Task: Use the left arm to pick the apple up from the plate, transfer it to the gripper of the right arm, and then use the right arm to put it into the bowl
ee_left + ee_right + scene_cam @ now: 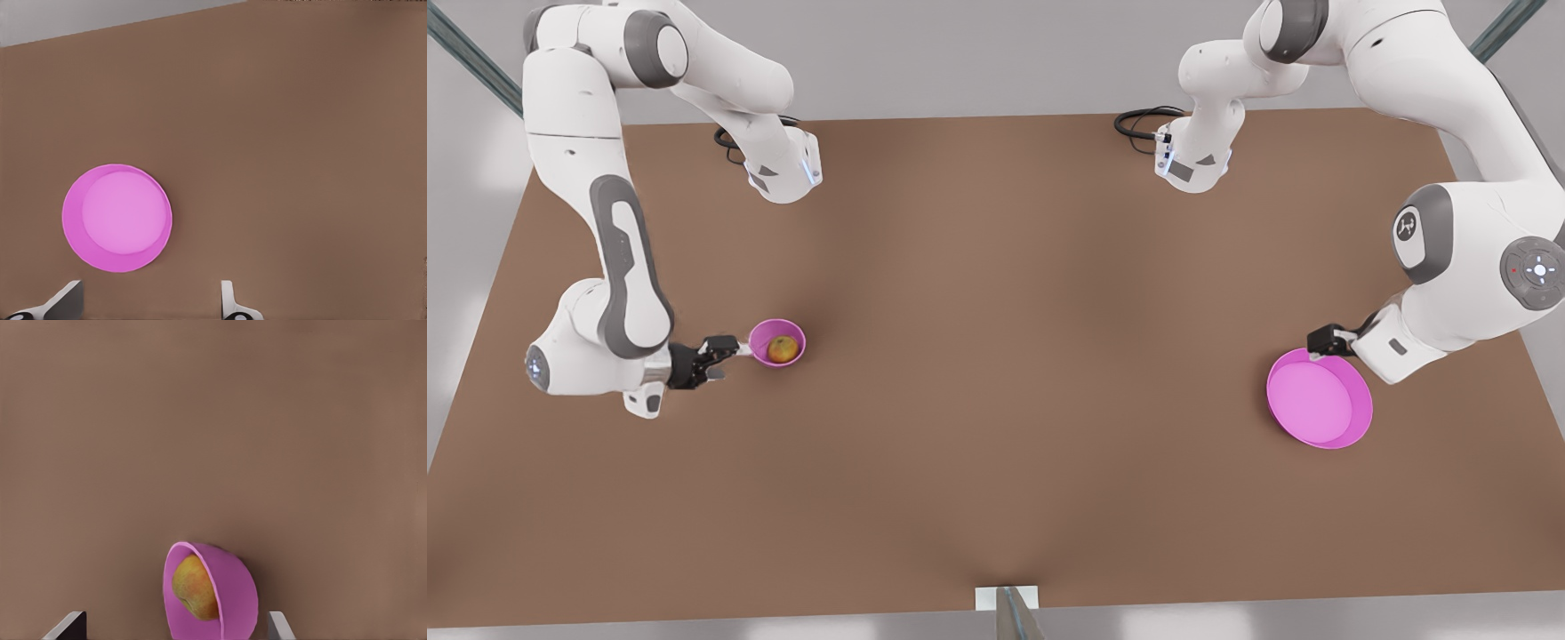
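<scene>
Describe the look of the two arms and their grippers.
Both arms are glossy white with grey joint caps and a black cable looped at each base. The right gripper is black, as is the left gripper. A lit round button panel marks the left arm's wrist.

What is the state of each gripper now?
Left gripper: open, empty, beside the plate.
Right gripper: open, empty, beside the bowl holding the apple.
</scene>
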